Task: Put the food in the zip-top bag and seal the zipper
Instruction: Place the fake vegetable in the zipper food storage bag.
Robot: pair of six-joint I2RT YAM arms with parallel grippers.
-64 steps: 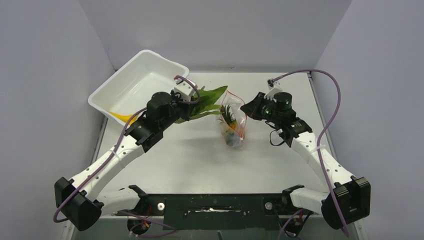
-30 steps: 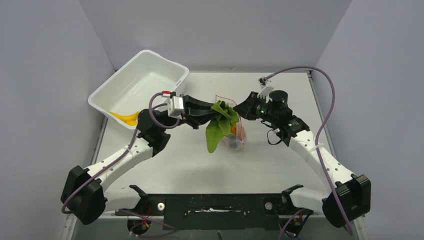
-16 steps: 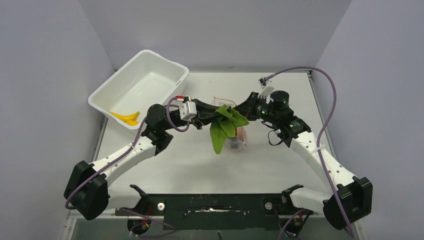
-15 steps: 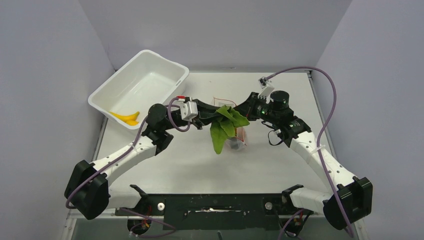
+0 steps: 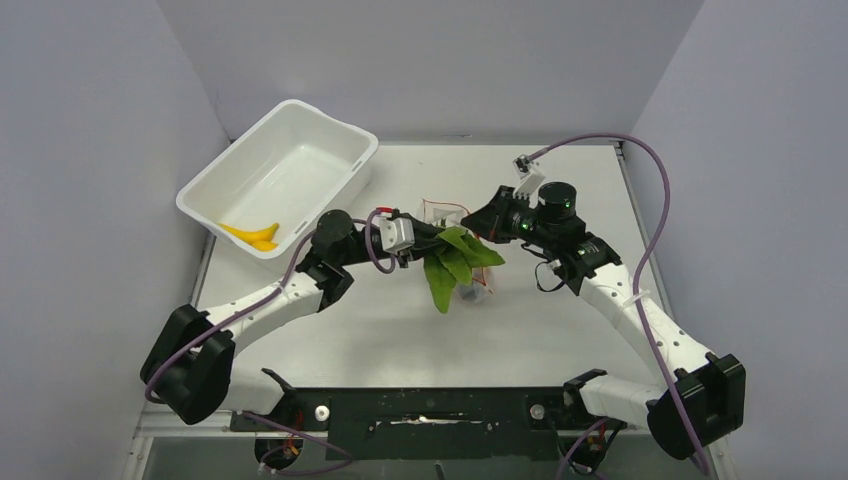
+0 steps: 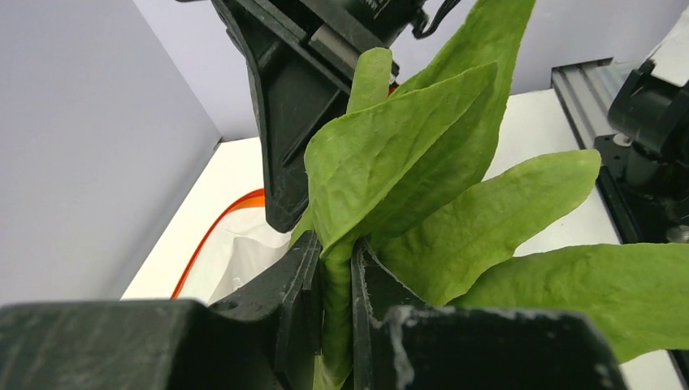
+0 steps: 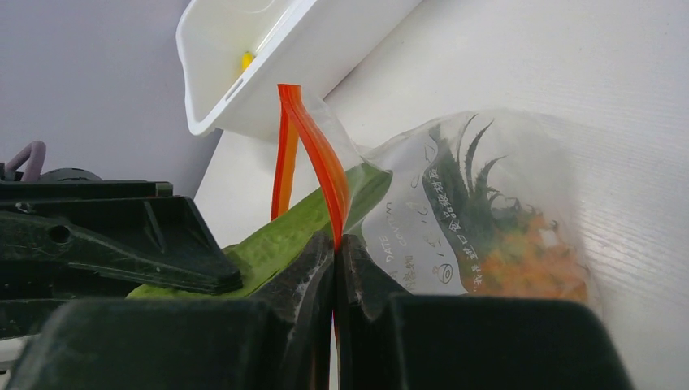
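My left gripper [image 5: 428, 244] [image 6: 335, 268] is shut on the stem of the green leafy pieces [image 5: 452, 262] [image 6: 422, 162], holding them at the mouth of the zip-top bag [image 5: 468, 285] [image 7: 479, 211]. The leaves also show in the right wrist view [image 7: 284, 236]. My right gripper [image 5: 487, 222] [image 7: 335, 244] is shut on the red zipper [image 7: 313, 146] and holds the bag's mouth up. The orange pineapple [image 7: 520, 252] with its green crown lies inside the bag. The zipper's orange-red loop [image 6: 213, 236] shows in the left wrist view. A yellow banana [image 5: 250, 235] lies in the tub. The chili is out of view.
A large white tub [image 5: 280, 175] [image 7: 244, 49] stands at the back left of the white table [image 5: 560, 320]. Grey walls close in the back and both sides. The black arm mount [image 5: 420, 410] runs along the near edge.
My left gripper has carried the green leaves from beside the tub rightward to the bag's mouth and lowered them slightly. My right gripper has kept its hold on the zipper, lifting the mouth a little.
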